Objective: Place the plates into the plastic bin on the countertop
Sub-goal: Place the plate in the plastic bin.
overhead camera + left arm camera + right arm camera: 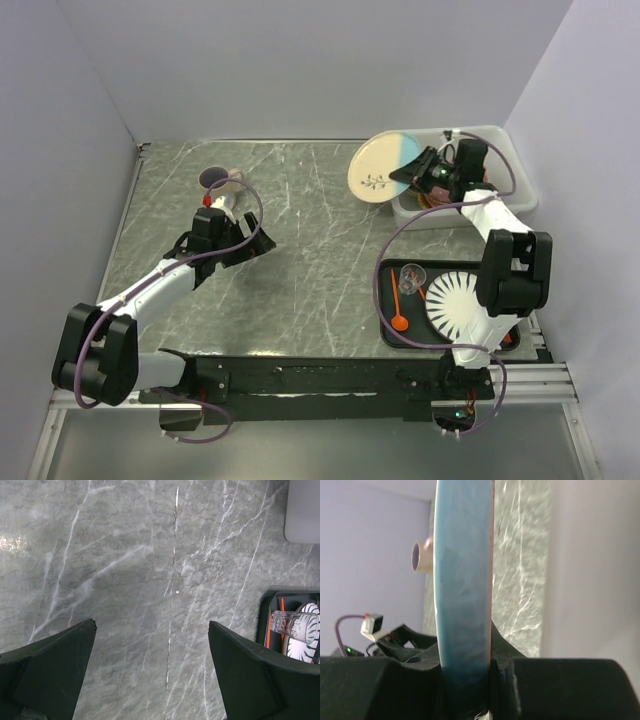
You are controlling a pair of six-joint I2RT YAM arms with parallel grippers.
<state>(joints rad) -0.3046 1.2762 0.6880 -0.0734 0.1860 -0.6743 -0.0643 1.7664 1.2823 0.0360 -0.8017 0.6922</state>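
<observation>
Clamped on the edge of the cream-and-blue plate [383, 168], the right end effector [412, 172] is holding it over the far-right plastic bin's [505, 135] left wall, risking a clip or slip from that thin pinch, while the left end effector [151, 624] is hovering with fingers apart.

The countertop [320, 250] looks like polished grey-green marble, smooth, with white veins, fine scratches and a soft shine. The plate [385, 168] has a glossy cream and blue glaze. The plastic bin [500, 135] is translucent white plastic. The glass [287, 625] is clear.
</observation>
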